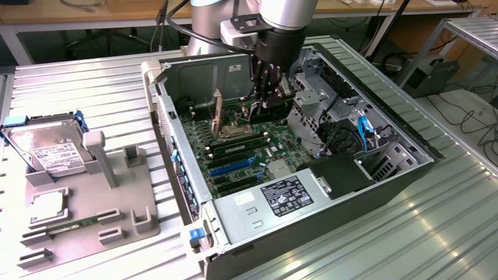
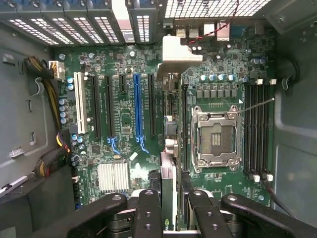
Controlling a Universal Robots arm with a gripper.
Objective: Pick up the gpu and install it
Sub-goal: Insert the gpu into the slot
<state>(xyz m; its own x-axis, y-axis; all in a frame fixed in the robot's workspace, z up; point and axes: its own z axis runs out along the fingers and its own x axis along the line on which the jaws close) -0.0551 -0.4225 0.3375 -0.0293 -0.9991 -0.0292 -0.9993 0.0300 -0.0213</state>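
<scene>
My gripper [image 1: 267, 96] hangs inside the open computer case [image 1: 412, 169], shut on the gpu [image 2: 168, 148]. In the wrist view the gpu shows edge-on between the black fingers [image 2: 148, 210], with its silver end bracket [image 2: 181, 49] at the far end near the case's rear grille. The card hovers above the green motherboard [image 2: 124, 124], over the strip between the blue slot [image 2: 138, 106] and the empty CPU socket [image 2: 216, 136]. In the exterior view the gpu [image 1: 263, 105] is a dark sliver below the fingers, clear of the board.
A silver heatsink [image 2: 113, 176], a white slot [image 2: 79, 110] and black memory slots [image 2: 257, 129] sit on the board. The power supply [image 1: 288, 195] and drive cage [image 1: 311, 99] crowd the case. A grey fixture [image 1: 86, 204] on the exterior view's left holds a hard drive [image 1: 46, 149].
</scene>
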